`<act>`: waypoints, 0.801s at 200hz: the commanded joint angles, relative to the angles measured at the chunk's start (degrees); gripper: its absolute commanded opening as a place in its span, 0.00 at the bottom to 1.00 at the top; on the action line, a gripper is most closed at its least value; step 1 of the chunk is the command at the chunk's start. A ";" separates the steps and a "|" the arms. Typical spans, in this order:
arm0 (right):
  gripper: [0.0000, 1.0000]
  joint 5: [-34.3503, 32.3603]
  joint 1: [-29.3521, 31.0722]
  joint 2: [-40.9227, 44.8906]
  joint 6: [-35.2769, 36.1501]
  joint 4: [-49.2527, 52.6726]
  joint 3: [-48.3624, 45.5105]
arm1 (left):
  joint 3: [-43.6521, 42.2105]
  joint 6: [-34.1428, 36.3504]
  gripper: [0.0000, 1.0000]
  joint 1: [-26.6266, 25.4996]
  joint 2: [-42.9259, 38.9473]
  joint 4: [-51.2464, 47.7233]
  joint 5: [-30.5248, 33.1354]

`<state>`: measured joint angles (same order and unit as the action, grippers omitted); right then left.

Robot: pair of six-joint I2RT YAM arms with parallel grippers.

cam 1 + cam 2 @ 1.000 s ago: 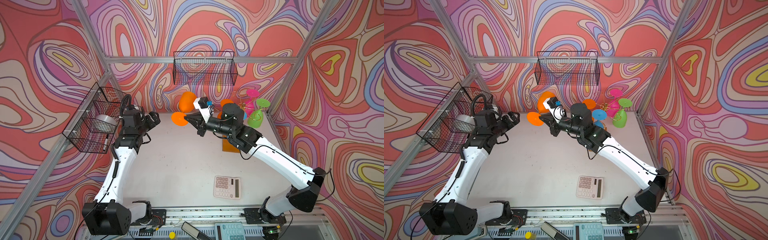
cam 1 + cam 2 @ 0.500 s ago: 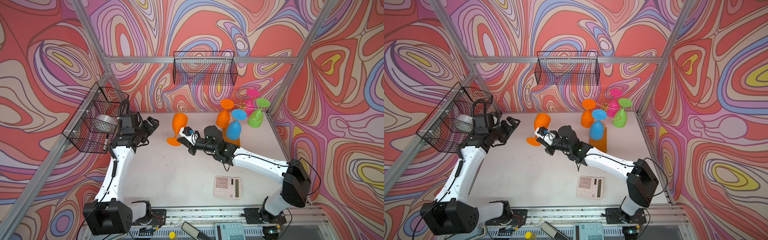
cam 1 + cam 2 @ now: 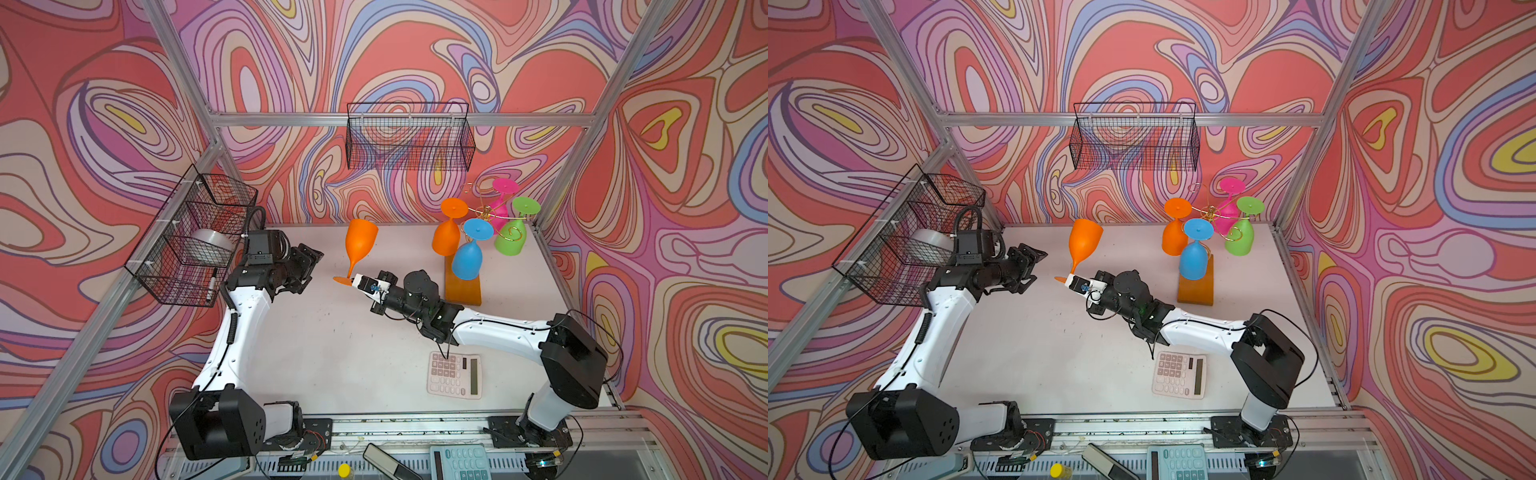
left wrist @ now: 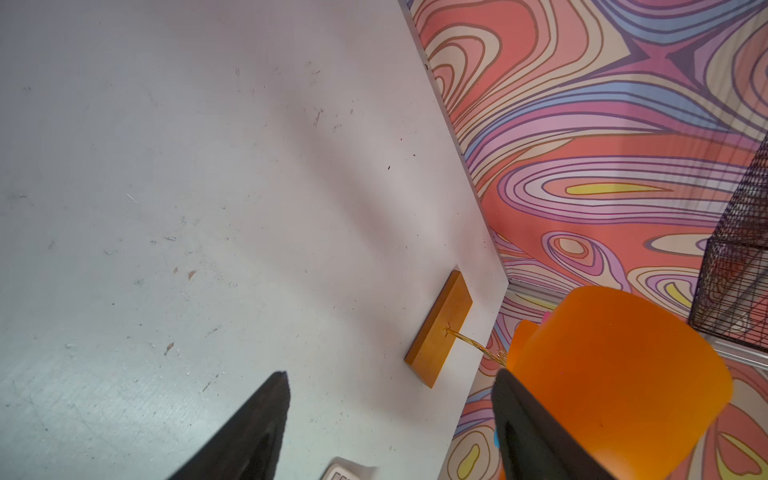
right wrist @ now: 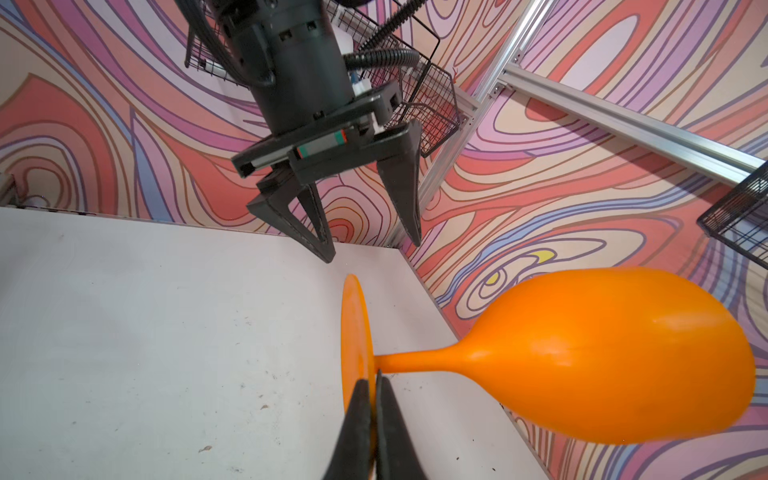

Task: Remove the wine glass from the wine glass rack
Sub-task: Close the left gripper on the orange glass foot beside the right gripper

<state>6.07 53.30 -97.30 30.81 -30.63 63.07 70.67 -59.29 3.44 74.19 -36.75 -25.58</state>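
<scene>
Orange glass [image 3: 360, 245] is seen off the rack [image 3: 463, 293], well apart from it, high over the table [image 3: 332, 353], pinched by its foot in the right gripper [image 3: 354, 281]. Left gripper [image 5: 372, 249] is spread, empty, nearby. Removal is judged done; only set-down or release is left.

The right gripper [image 5: 372, 380] was clamped on the rim of the round foot of the orange wine glass [image 5: 582, 361], whose bowl pointed toward the patterned wall [image 5: 561, 199]. Beyond it the left gripper [image 5: 372, 249] hung above the white table [image 5: 145, 332], jaws apart and holding nothing, with a black wire basket [image 5: 432, 91] behind it.
</scene>
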 commanded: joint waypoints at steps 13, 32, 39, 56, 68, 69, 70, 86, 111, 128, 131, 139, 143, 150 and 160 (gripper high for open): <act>0.00 -3.27 0.14 -2.83 5.63 -5.24 -0.92 | -1.72 -5.24 0.70 0.42 -1.46 -2.09 -3.04; 0.00 -3.86 0.11 -3.73 7.25 -5.71 -0.59 | -2.07 -6.62 0.67 0.42 -1.67 -2.09 -3.33; 0.00 -4.16 0.09 -3.87 7.80 -5.99 -0.56 | -2.28 -7.04 0.66 0.42 -1.77 -1.80 -3.62; 0.00 -4.48 0.13 -5.66 8.77 -6.28 -0.33 | -2.56 -8.05 0.61 0.37 -1.60 -1.29 -4.54; 0.00 -4.53 0.14 -6.27 9.27 -6.28 -0.06 | -2.88 -8.75 0.60 0.34 -1.42 -0.88 -5.01; 0.00 -4.55 0.09 -6.25 9.36 -6.24 -0.01 | -2.89 -8.79 0.59 0.34 -1.42 -0.78 -5.09; 0.00 -4.52 0.08 -6.31 9.42 -6.27 0.03 | -2.95 -8.85 0.59 0.34 -1.42 -0.74 -5.09; 0.00 -4.65 0.14 -7.19 9.77 -6.33 0.45 | -3.50 -9.55 0.58 0.25 -1.16 -0.34 -5.74; 0.00 -4.57 0.22 -8.12 10.43 -6.37 1.05 | -4.96 -10.66 0.57 -0.06 -0.89 1.48 -6.92; 0.00 -4.83 0.17 -8.65 10.75 -6.33 1.42 | -5.61 -11.34 0.56 -0.53 -0.72 2.61 -7.15; 0.00 -4.79 0.22 -8.76 10.87 -6.29 1.59 | -5.75 -11.45 0.56 -0.62 -0.72 2.79 -7.24; 0.00 -4.78 0.14 -8.97 11.11 -5.96 1.86 | -6.00 -11.73 0.56 -0.94 -0.55 3.55 -7.60; 0.00 -4.90 0.22 -9.05 11.20 -5.85 2.01 | -6.14 -11.81 0.56 -1.13 -0.46 3.76 -7.70; 0.00 -4.99 0.18 -9.26 11.30 -5.84 2.22 | -6.23 -11.98 0.56 -1.45 -0.20 3.94 -7.77; 0.00 -5.31 0.22 -9.57 11.48 -5.93 2.41 | -6.55 -12.25 0.55 -2.09 0.03 4.26 -7.79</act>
<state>1.89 53.32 -105.19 41.28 -35.33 63.42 65.08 -69.69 2.55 73.63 -34.87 -32.27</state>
